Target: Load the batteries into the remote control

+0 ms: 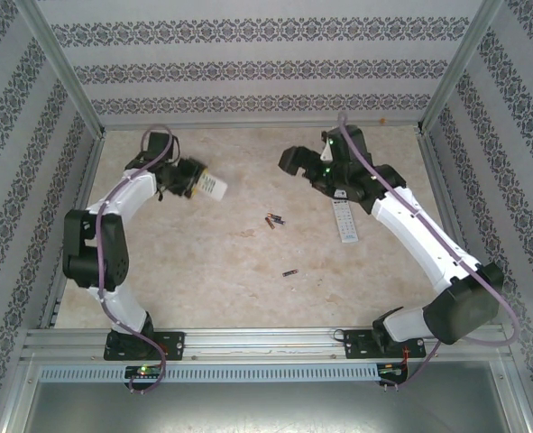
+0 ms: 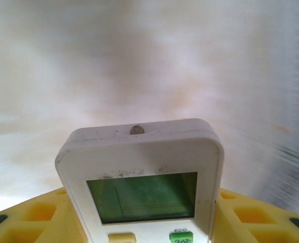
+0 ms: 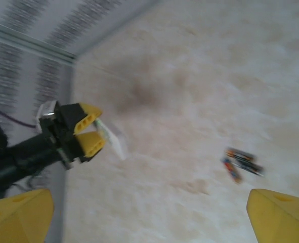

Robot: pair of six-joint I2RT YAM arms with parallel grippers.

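The remote control [image 1: 345, 223], long, slim and white, lies flat on the table beside my right arm. Three batteries [image 1: 274, 219] lie together mid-table and show blurred in the right wrist view [image 3: 243, 164]. A fourth battery [image 1: 289, 272] lies nearer the front. My left gripper [image 1: 197, 183] is shut on a shorter, wider white remote with a green display [image 2: 144, 167], held off the table between its yellow fingers [image 2: 33, 217]. My right gripper [image 1: 300, 162] hangs open with nothing in it above the far middle, and its yellow fingertips [image 3: 17, 212] stand wide apart.
Patterned walls and metal posts [image 1: 63, 68] close in the table on the left, back and right. The left gripper [image 3: 83, 134] with its short remote [image 3: 111, 139] sits well in from the left wall. A metal rail [image 1: 266, 338] runs along the front edge.
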